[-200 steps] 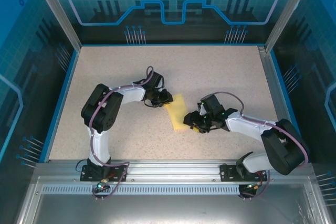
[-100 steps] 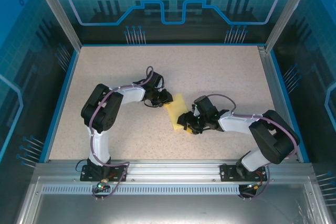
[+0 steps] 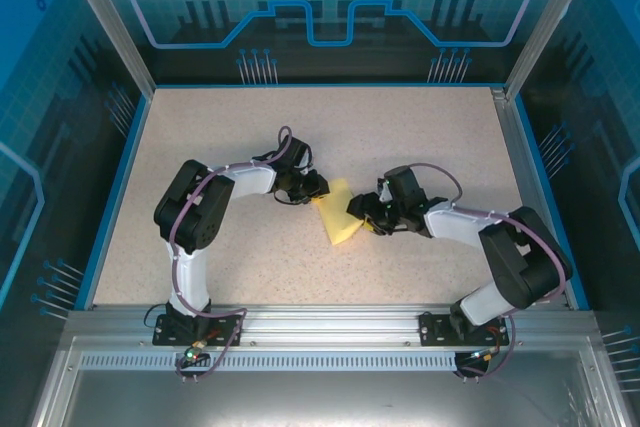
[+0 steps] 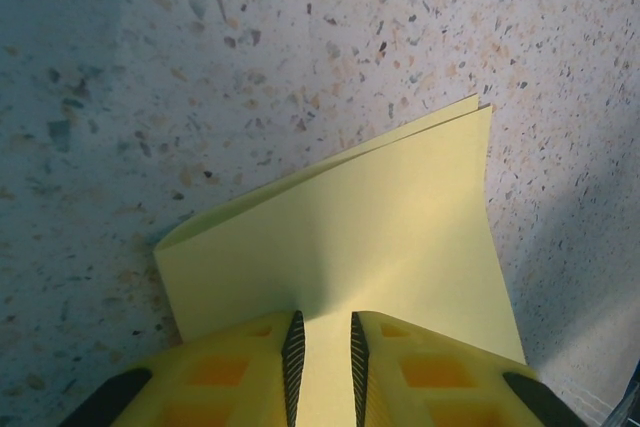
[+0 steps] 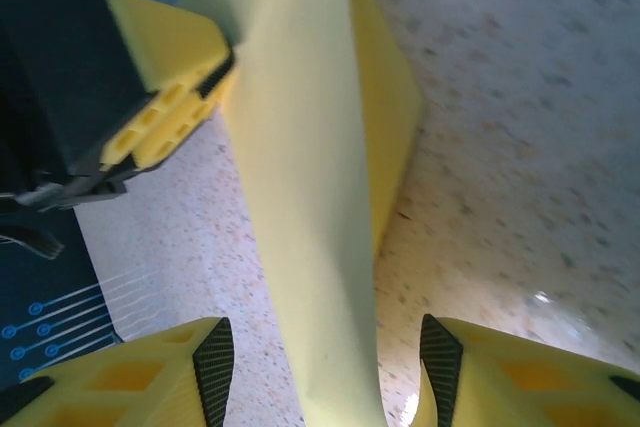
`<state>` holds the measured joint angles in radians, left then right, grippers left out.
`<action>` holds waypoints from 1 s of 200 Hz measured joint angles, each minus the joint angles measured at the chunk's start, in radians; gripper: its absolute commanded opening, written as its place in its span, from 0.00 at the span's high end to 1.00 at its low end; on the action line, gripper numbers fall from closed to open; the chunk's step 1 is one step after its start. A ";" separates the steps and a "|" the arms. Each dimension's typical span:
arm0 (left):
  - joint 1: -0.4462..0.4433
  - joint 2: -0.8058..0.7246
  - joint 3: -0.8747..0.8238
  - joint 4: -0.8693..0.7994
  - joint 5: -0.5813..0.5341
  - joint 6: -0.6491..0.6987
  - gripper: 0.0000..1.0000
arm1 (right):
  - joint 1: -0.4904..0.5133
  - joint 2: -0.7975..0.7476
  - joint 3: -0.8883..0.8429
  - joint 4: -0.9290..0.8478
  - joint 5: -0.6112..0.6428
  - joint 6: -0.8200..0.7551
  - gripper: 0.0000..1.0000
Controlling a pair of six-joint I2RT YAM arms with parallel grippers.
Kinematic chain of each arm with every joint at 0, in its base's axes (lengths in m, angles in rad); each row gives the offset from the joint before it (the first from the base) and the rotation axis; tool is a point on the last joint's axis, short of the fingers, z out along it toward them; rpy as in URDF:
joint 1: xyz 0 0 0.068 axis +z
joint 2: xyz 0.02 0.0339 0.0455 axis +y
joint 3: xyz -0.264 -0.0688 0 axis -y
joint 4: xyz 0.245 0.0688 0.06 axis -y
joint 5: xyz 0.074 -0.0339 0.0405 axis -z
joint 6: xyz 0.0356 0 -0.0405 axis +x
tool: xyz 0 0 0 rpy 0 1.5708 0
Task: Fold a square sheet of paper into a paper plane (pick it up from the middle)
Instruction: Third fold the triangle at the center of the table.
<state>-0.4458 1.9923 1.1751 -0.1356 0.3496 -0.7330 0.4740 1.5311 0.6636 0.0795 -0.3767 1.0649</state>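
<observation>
The yellow sheet of paper lies mid-table, folded double, its layers showing at the far edge in the left wrist view. My left gripper is part open at the sheet's upper left corner; the paper runs between its narrow-set fingers. My right gripper is at the sheet's right side, open. In the right wrist view the paper rises as a ridge between the wide-apart jaws, touching neither pad. The left gripper's yellow fingers are at the far end there.
The speckled table is bounded by a blue rim and aluminium frame posts. Both arms reach inward from their bases at the near edge, elbows out to the sides.
My right gripper has moved from the sheet's near end up along its right side. The sheet looks narrower and lifted. The left arm has held still.
</observation>
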 measured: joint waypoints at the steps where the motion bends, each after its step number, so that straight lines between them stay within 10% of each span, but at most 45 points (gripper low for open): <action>1: 0.000 0.000 0.000 0.000 0.000 0.000 0.76 | -0.002 0.003 0.004 -0.002 -0.003 -0.006 0.45; 88: 0.002 0.000 0.000 0.000 0.007 0.000 0.76 | -0.077 0.153 0.139 -0.096 -0.188 -0.223 0.52; 200: 0.002 -0.148 -0.080 0.012 0.079 0.007 0.63 | -0.081 0.245 0.158 -0.104 -0.226 -0.261 0.88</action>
<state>-0.4442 1.8439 1.0954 -0.1234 0.4282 -0.7261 0.3931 1.7756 0.8215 -0.0246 -0.6025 0.8040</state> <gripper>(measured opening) 0.368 0.135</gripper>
